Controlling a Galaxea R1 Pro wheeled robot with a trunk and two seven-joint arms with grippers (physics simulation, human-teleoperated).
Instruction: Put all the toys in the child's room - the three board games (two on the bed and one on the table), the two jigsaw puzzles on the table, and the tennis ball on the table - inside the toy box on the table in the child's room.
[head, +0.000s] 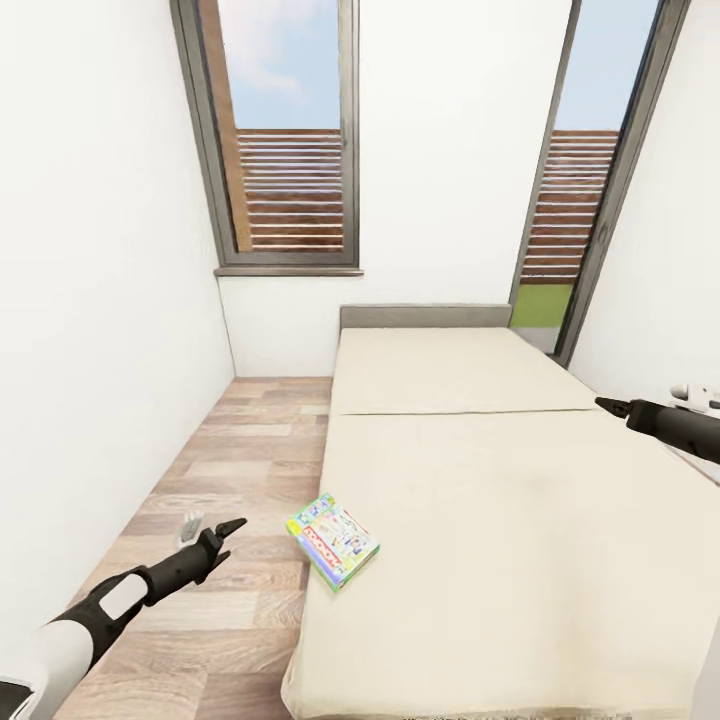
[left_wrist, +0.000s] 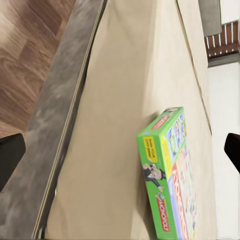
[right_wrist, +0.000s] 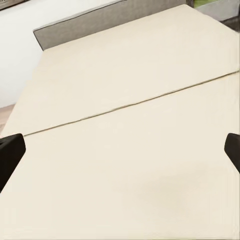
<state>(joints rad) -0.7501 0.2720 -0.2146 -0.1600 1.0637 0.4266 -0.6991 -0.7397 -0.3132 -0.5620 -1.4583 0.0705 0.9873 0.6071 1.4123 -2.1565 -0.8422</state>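
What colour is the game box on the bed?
Game box: green sides, white-blue-red printed top; best seen in left wrist view.

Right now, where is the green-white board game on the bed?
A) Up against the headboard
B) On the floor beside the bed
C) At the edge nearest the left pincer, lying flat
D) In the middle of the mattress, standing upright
C: the green-white board game lies flat at the bed's floor-side edge, a short way from the open left pincer.
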